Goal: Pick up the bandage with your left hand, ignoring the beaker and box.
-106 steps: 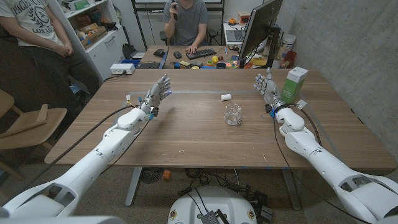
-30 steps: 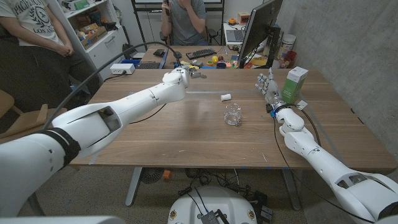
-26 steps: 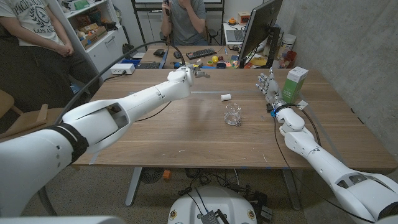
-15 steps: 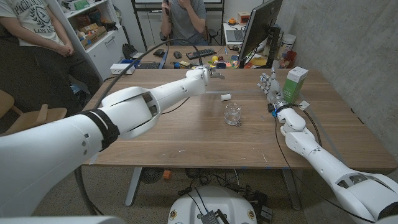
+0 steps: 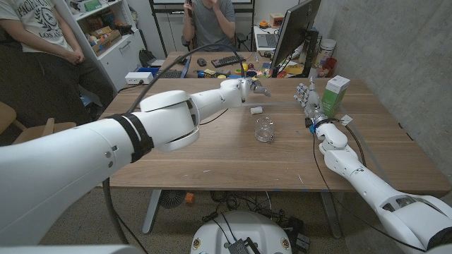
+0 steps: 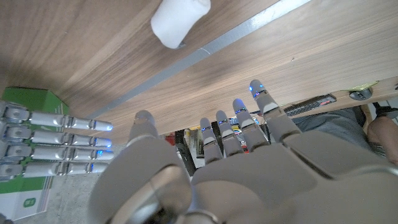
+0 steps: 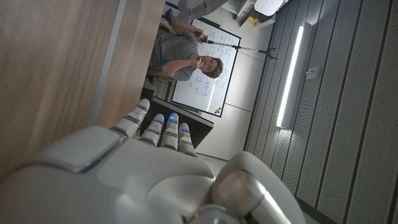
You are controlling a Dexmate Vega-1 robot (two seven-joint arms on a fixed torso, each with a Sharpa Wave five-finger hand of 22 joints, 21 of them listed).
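The left hand (image 5: pixel 253 87) hovers with fingers spread above the surface (image 5: pixel 212 152), near the white bandage (image 5: pixel 257 109), holding nothing. The right hand (image 5: pixel 308 97) stands with straight, spread fingers beside the green box (image 5: pixel 334 95); the beaker (image 5: pixel 264 130) sits between the arms.

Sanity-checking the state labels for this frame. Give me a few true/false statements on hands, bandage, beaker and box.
1. The left hand holds the bandage. False: the roll lies on the table, with the open hand above it, apart.
2. The beaker stands upright, nearer the robot than the bandage. True.
3. The green box lies tipped over by the beaker. False: it stands upright at the table's right, beside the right hand.
4. The right hand holds nothing. True.
5. In the left wrist view the bandage lies beyond the left hand's fingertips. True.
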